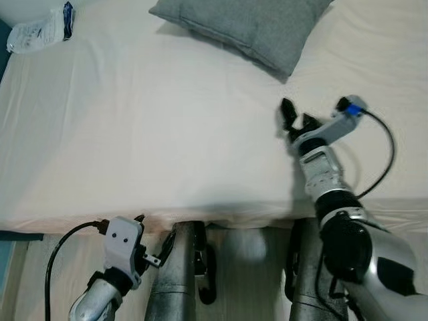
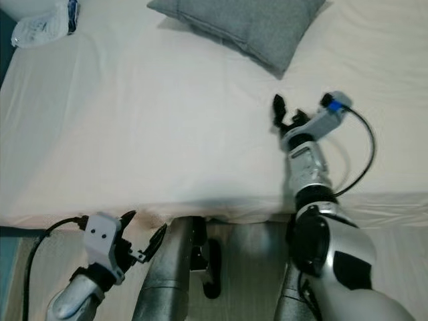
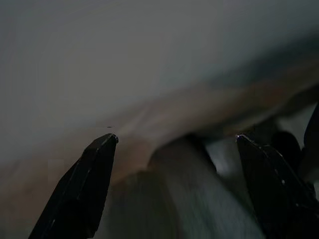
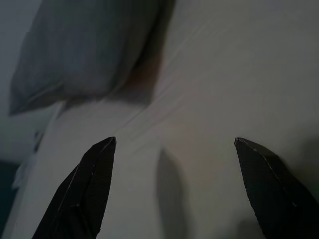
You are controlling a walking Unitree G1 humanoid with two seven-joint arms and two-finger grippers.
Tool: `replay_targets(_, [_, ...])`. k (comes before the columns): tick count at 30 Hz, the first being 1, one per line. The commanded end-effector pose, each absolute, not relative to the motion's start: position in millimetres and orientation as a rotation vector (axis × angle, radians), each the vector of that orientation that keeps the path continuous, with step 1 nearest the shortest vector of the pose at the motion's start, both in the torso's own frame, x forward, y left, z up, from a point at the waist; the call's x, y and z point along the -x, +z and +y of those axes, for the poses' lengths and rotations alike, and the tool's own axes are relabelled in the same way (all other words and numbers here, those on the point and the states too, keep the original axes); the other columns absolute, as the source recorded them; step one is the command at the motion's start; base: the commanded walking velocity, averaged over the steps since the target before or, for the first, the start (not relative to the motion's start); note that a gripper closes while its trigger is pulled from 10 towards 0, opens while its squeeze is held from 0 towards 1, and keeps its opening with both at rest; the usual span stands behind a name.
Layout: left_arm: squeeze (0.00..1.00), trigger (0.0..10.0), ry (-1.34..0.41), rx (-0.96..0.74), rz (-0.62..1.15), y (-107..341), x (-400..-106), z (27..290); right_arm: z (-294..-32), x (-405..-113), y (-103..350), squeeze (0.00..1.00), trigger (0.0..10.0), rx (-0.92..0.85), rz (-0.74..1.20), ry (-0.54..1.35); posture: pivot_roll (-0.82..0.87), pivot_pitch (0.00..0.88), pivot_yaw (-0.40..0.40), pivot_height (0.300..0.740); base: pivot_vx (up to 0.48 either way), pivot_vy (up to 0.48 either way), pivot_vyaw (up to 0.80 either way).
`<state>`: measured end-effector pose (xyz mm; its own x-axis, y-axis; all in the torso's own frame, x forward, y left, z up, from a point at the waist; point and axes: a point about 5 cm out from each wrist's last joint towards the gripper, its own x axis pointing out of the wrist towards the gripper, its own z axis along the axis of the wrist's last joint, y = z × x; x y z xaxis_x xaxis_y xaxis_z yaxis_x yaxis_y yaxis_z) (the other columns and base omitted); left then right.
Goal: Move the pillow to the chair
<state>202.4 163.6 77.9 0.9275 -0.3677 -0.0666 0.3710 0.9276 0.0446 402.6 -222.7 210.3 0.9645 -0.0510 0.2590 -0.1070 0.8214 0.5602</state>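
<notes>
A grey pillow (image 1: pixel 251 25) lies on a white bed (image 1: pixel 134 134), at its far side. The right gripper (image 1: pixel 294 120) hovers over the sheet just short of the pillow's near corner, jaws open – closing there risks pinching sheet. The left gripper (image 1: pixel 144 244) hangs at the bed's near edge, jaws apart

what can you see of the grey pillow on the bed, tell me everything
The pillow is grey, of a woven or knit-looking fabric with a seam along its edge. It lies flat on the far part of the cream bed sheet, turned at an angle so that one corner points toward the robot; its top runs out of the picture. Nothing but the sheet touches it. The right gripper, jaws open, hangs over the sheet short of that corner, apart from it.
</notes>
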Motion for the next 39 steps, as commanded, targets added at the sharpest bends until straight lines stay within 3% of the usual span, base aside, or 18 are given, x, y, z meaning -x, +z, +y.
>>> replay_targets(1, [0.00, 10.0, -0.374, -0.065, 0.120, 71.2, -192.7, 169.5, -221.7, -401.4, 203.6, 0.00, 10.0, -0.638, -0.263, 0.014, 0.20, 0.605, 0.296, 0.601, 0.000, 0.000, 0.00])
replay_targets(9, [0.00, 10.0, -0.390, -0.052, 0.154, 78.1, -183.2, 162.5, -230.9, -403.5, 219.1, 0.00, 10.0, -0.644, -0.298, 0.009, 0.21, 0.622, 0.307, 0.601, 0.000, 0.000, 0.00])
replay_targets(26, [0.00, 10.0, -0.415, -0.063, 0.210, 91.9, -156.8, 165.1, -159.4, -420.8, 253.9, 0.00, 10.0, -0.674, -0.279, 0.239, 0.27, 0.689, 0.358, 0.601, 0.000, 0.000, 0.00])
replay_targets(39, [0.00, 10.0, -0.429, -0.052, 0.238, 103.0, -144.5, 165.8, -152.4, -422.3, 263.3, 0.00, 10.0, -0.654, -0.290, 0.249, 0.26, 0.743, 0.385, 0.601, 0.000, 0.000, 0.00])
